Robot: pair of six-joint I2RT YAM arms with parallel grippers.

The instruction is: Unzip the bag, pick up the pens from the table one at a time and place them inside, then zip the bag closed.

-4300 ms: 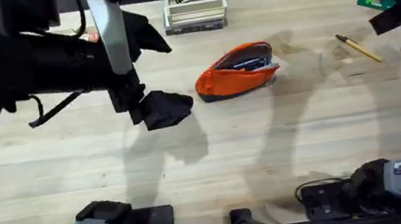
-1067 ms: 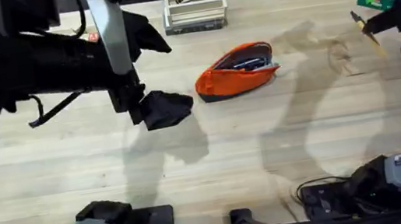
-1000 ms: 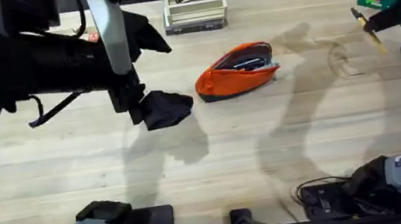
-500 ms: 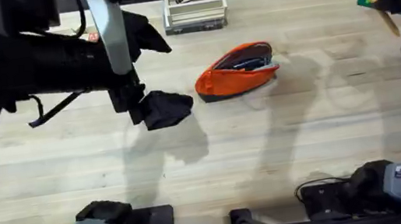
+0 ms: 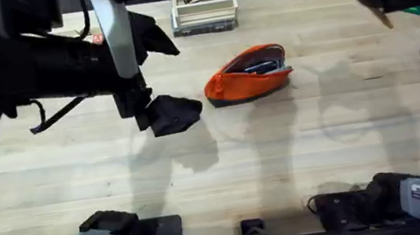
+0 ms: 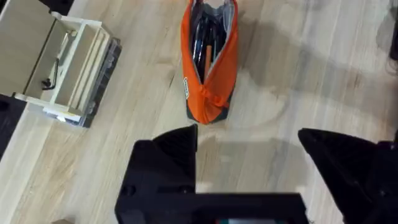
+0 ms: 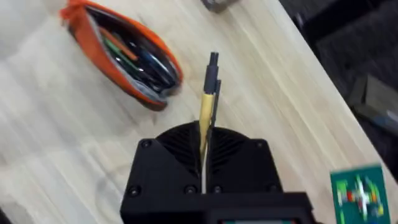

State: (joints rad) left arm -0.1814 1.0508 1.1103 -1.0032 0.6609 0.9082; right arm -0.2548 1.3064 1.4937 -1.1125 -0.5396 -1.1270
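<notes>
The right gripper pinches the yellow pen at a slant, clear of the table, ready for dropping in. The bag lies unzipped ahead of it. The left gripper waits wide open just short of the bag's end.

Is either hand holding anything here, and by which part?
The right hand grips the yellow pen by its lower shaft, dark end pointing outward. The left hand is open, holding nothing.
</notes>
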